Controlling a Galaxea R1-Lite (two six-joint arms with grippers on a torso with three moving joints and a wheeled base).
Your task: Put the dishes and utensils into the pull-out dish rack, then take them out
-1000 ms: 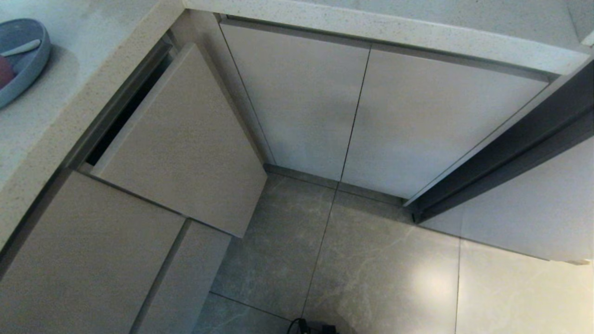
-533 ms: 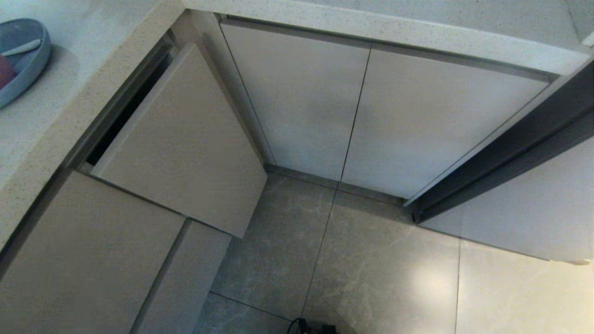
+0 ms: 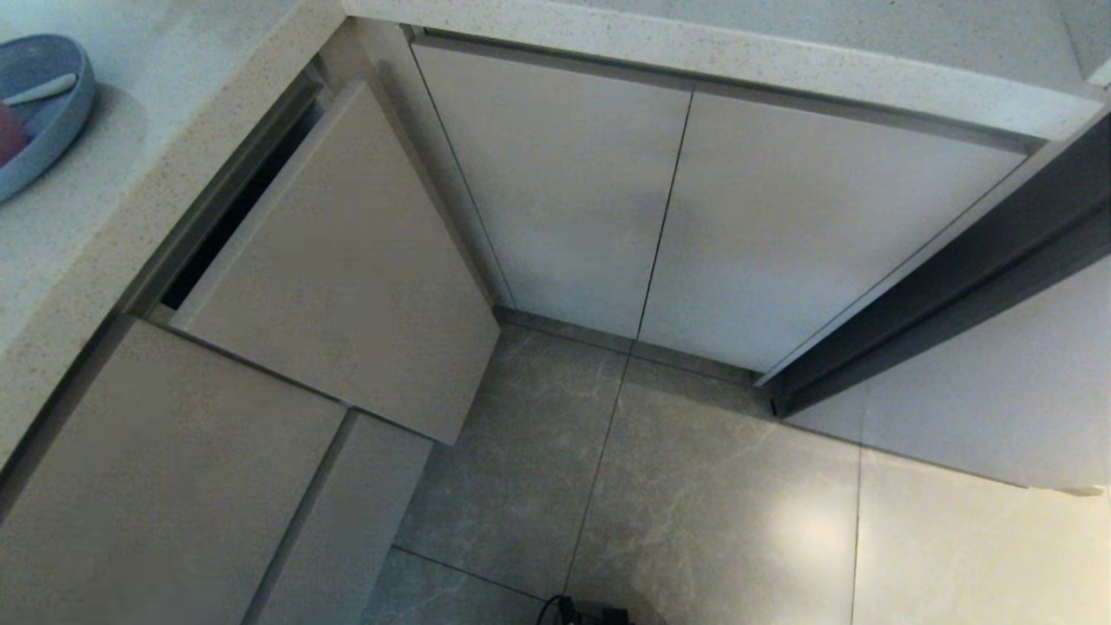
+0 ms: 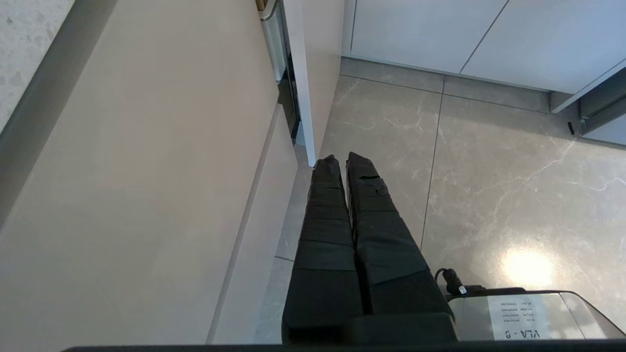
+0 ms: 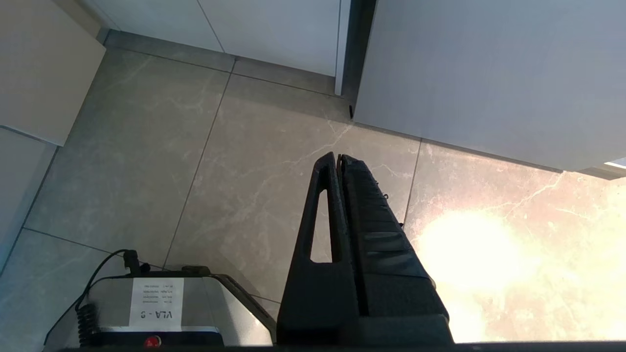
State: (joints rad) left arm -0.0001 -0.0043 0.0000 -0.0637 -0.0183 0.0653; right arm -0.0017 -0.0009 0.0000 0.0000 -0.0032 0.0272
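- Left gripper (image 4: pixel 341 161): fingers pressed together, empty, hanging above the floor (image 4: pixel 489 186) just beside the rack's beige front panel (image 3: pixel 347 278).
- Right gripper (image 5: pixel 338 159): fingers closed, empty, over floor tiles.
- Pull-out dish rack: front panel stands slightly out from the cabinet run, a dark gap along its top edge; interior hidden.
- Blue plate (image 3: pixel 52 121): on the countertop (image 3: pixel 130 191), far left, part cut off; pink bowl (image 3: pixel 9 134) inside it.

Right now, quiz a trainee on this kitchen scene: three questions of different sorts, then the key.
1. True or false: the pull-out dish rack is fully pulled out.
2. Where does the blue plate rest? A) floor B) countertop C) rack
3. How do the jaws of the left gripper and the right gripper stand?

Key: 1 false, it is only slightly ajar; 2 B; 3 both shut, holding nothing.
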